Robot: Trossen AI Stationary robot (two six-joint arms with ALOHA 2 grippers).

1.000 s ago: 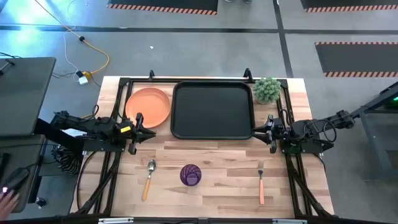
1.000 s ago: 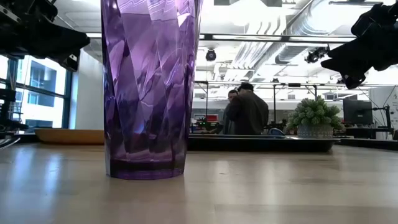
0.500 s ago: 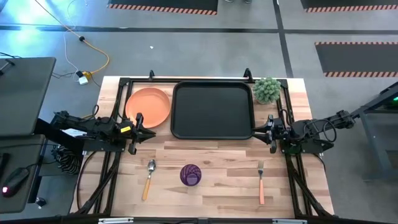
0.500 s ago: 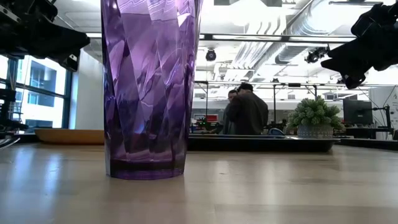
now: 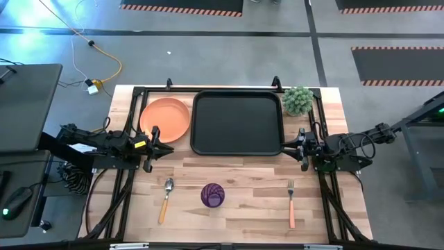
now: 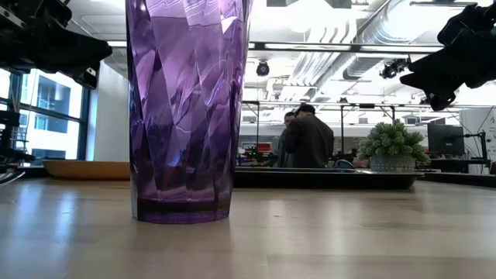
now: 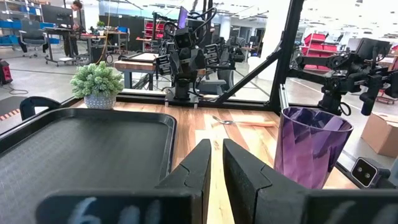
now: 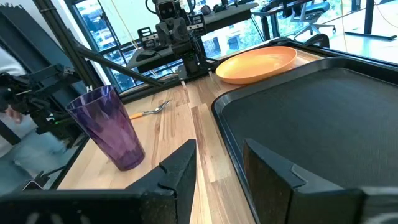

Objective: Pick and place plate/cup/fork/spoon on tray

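Grippers, left (image 5: 158,144) and right (image 5: 298,148), flank tray (image 5: 237,123) edges, seemingly slightly parted, empty.

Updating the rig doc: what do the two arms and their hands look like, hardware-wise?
Both arms are dark, nearly black, with jointed links and loose black cables along them. The left hand has a yellow marking just behind it and a white label farther back on the arm; the right hand shows no coloured marking. Each hand has two dark, angular, wedge-shaped fingers.
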